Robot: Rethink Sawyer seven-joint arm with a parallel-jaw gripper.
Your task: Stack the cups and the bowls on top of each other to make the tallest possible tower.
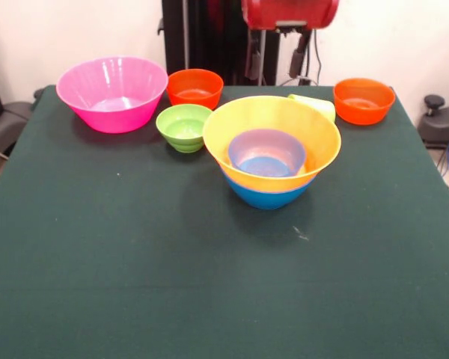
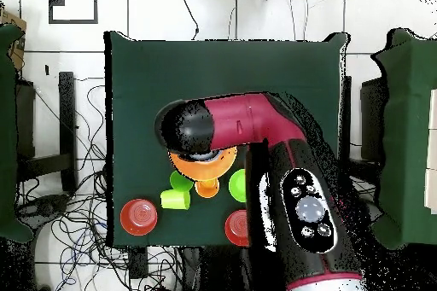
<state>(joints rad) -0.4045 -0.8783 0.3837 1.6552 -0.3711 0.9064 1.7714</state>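
Observation:
The tower stands mid-table: a blue bowl [image 1: 268, 196] lowest, a yellow-orange bowl [image 1: 243, 120] in it, and a small blue bowl [image 1: 267, 152] inside that. A large pink bowl [image 1: 112, 93], a small orange bowl [image 1: 194, 87] and a small green bowl [image 1: 183, 127] stand to its left. Another orange bowl [image 1: 364, 100] is at the right. A lime-yellow cup [image 1: 314, 105] lies on its side behind the tower. The red arm [image 1: 289, 13] is high above. Its black end [image 2: 183, 130] hangs over the tower [image 2: 201, 166] in the overhead view. The gripper is fully open.
In the overhead view the arm [image 2: 282, 177] hides the pink bowl and most of the tower. The orange bowls [image 2: 139, 216] [image 2: 237, 228], the lime cup [image 2: 175, 200] and the green bowl [image 2: 239, 185] lie near the robot's edge of the dark green table [image 2: 222, 74].

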